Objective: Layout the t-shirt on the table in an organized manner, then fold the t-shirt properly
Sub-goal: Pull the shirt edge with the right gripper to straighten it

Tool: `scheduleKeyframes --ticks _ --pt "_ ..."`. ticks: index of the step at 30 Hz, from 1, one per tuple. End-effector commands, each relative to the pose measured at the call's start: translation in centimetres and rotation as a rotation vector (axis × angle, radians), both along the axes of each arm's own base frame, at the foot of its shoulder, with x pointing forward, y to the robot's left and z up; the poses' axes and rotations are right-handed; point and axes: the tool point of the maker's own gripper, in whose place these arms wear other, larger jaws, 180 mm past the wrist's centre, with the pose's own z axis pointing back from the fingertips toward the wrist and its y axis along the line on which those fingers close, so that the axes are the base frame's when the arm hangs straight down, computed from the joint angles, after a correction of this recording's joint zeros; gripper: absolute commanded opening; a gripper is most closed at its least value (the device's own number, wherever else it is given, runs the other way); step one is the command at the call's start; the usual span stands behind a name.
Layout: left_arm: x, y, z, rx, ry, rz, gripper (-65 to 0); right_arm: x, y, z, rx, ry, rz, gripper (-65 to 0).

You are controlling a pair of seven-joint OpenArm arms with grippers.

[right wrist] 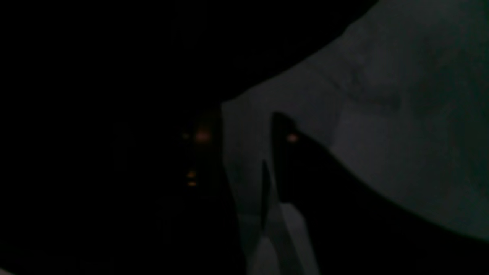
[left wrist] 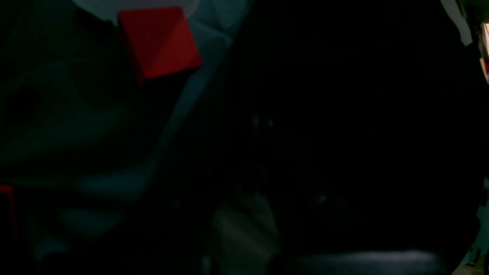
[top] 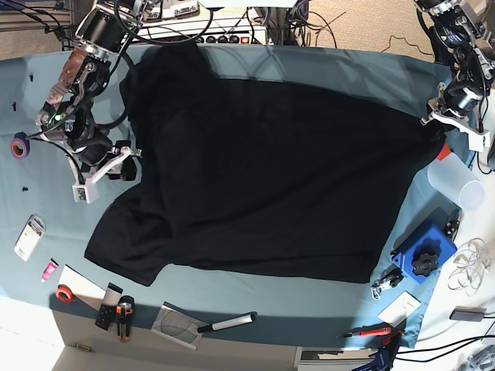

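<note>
The black t-shirt (top: 271,170) lies spread across the teal table (top: 325,60) with a plain black side up; its lower left sleeve is rumpled. My right gripper (top: 130,161) sits at the shirt's left edge. In the right wrist view its fingers (right wrist: 282,152) stand apart with pale table cloth between them, so the right gripper (right wrist: 245,116) is open. My left gripper (top: 430,120) is at the shirt's far right corner, which is drawn taut toward it, shut on the cloth. The left wrist view is almost all dark t-shirt (left wrist: 344,133).
A clear plastic cup (top: 456,182) and a small red object (left wrist: 158,42) lie near the left gripper. A blue box with a black knob (top: 424,255) sits front right. A purple tape roll (top: 18,144), red tape roll (top: 64,294), pliers (top: 124,313) and marker (top: 232,321) line the edges.
</note>
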Motion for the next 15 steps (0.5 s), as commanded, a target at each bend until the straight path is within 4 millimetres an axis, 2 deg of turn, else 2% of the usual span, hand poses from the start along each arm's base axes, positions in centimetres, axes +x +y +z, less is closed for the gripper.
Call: scheduleKeyframes --ticks 1,3,12,15 --pt "0.71 0.52 1.25 0.016 -0.047 0.004 -65.0 0.78 -0.64 1.37 -0.033 -0.048 0.009 -35.2" --pt "0.71 0.53 1.24 0.016 -0.047 0.005 -65.0 0.55 -0.81 1.21 -0.049 -0.046 0.021 -30.4" --pt "0.73 0.52 1.25 0.016 -0.048 0.005 -65.0 0.66 -0.78 1.23 0.008 -0.059 -0.037 -30.1" --pt "0.71 0.52 1.23 0.016 -0.047 0.005 -65.0 0.67 0.09 1.18 0.059 -0.070 -0.016 -30.2"
